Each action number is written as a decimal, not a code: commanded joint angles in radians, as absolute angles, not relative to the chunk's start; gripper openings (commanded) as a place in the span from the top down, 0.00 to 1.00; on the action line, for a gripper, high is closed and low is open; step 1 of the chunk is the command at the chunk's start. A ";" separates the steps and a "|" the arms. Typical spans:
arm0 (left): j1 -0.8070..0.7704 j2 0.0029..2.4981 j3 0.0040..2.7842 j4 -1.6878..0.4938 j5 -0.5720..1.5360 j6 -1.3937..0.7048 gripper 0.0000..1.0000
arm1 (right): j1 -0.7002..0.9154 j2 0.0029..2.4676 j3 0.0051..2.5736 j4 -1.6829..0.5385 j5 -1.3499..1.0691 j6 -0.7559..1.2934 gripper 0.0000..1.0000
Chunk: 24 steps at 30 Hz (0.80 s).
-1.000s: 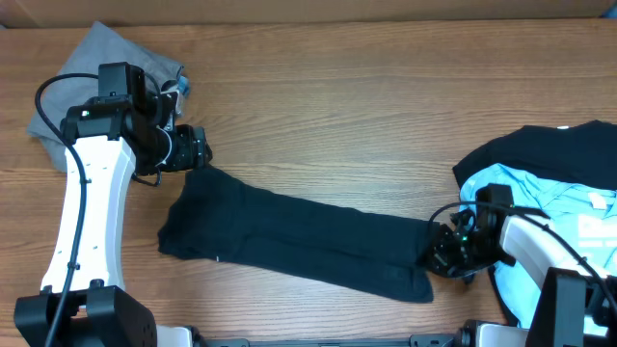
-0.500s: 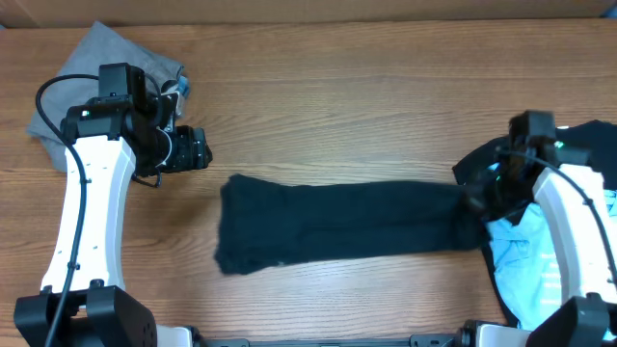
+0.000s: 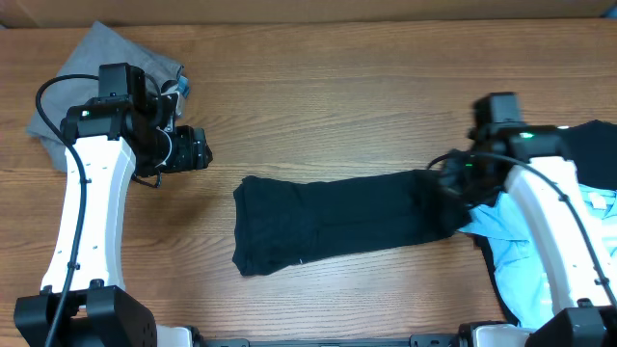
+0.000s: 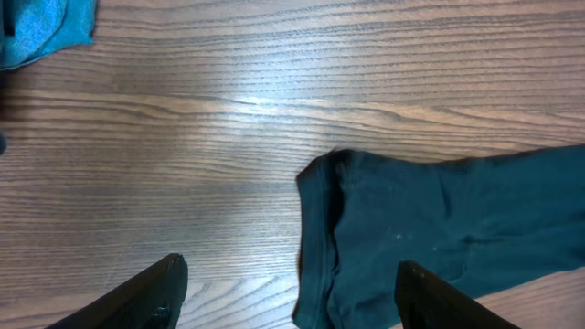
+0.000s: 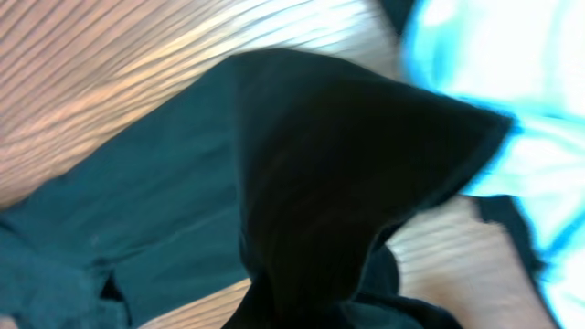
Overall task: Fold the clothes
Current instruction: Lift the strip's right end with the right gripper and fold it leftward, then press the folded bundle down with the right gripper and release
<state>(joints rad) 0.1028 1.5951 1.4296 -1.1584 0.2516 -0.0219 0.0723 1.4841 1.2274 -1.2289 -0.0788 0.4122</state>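
Between the arms: dark navy T-shirt (image 3: 328, 224) lay as a long, narrow band across the wood-grain table (image 3: 328, 87). It was soft and matte, with the hem bunched at its left end. Right gripper (image 3: 451, 185) was pinched tight on the right end, fabric tented upward, likely to pull it straight for folding. Light-blue tee (image 3: 494, 220) was heaped just beside, against a black garment (image 3: 593, 145). Left gripper (image 3: 202, 151) stood wide and empty, apart from the shirt, probably ready to take the free end. Farthest: crumpled grey garment (image 3: 72, 72).
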 commanded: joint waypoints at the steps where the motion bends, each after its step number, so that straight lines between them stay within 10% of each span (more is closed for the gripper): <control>1: 0.103 1.582 1.443 -1.168 0.263 0.001 0.25 | 0.189 1.499 1.244 -1.206 -0.071 0.478 0.95; 24: 0.103 1.582 1.443 -1.171 0.263 0.001 0.25 | 0.550 1.763 1.232 -0.979 -0.186 0.633 0.92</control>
<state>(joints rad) 0.1028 1.5951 1.4296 -1.1683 0.2512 -0.0219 0.5282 1.7416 1.2270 -0.9951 -0.1604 0.6117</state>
